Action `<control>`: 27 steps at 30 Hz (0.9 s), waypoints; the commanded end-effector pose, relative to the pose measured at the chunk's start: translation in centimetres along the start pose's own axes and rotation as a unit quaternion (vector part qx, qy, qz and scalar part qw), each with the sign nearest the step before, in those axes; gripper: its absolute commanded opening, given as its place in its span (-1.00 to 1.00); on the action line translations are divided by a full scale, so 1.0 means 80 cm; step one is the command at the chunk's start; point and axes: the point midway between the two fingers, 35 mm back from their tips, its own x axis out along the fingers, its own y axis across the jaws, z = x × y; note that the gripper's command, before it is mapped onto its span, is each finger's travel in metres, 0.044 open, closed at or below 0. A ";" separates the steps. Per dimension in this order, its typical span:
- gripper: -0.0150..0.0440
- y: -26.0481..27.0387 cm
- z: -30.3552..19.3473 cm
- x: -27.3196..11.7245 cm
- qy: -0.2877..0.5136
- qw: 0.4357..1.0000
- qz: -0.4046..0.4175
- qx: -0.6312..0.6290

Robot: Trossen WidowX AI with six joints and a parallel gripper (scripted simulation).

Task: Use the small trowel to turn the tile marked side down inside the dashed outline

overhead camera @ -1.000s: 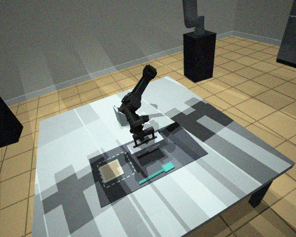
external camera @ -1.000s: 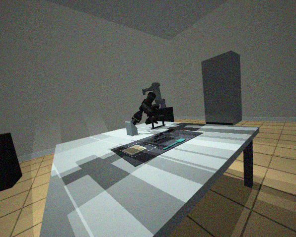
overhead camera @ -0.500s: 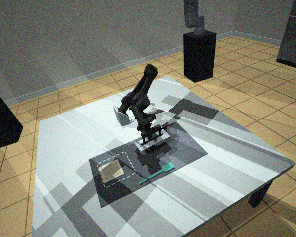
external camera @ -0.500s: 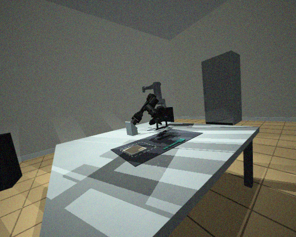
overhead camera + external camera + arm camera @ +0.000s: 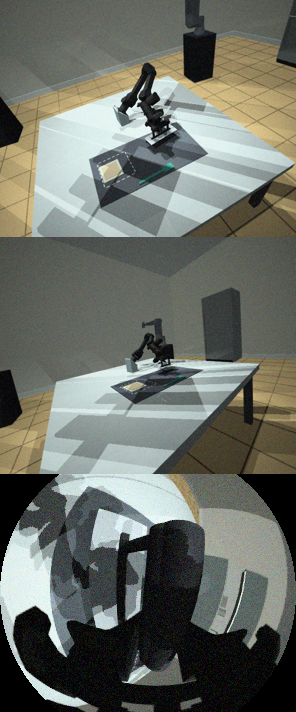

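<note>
My gripper (image 5: 159,124) (image 5: 165,358) (image 5: 158,614) is shut on the trowel's dark, thick handle (image 5: 176,569). The trowel's pale, flat blade (image 5: 149,141) (image 5: 107,529) hangs on a black bracket below the handle, above the mat's far right part. The tile (image 5: 111,171) (image 5: 134,386) lies flat on the dark mat (image 5: 191,148) (image 5: 193,371), inside the dashed outline and close to its left side. Its upper face shows a cream border around a tan centre; I cannot tell which side is marked. The fingertips are hard to make out.
A teal long-handled tool (image 5: 169,166) (image 5: 180,378) lies on the mat near its front right edge. A grey block (image 5: 122,119) (image 5: 131,365) stands at the arm's base. The table's edge (image 5: 273,175) runs along the right. Stripes of light and shadow cross everything.
</note>
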 end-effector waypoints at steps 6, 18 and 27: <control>-0.49 0.027 0.054 -0.014 -0.030 0.999 -0.015 -0.014; -0.49 0.045 0.072 -0.013 -0.043 0.999 -0.017 -0.017; -0.49 0.058 0.072 0.001 -0.042 0.999 -0.017 -0.018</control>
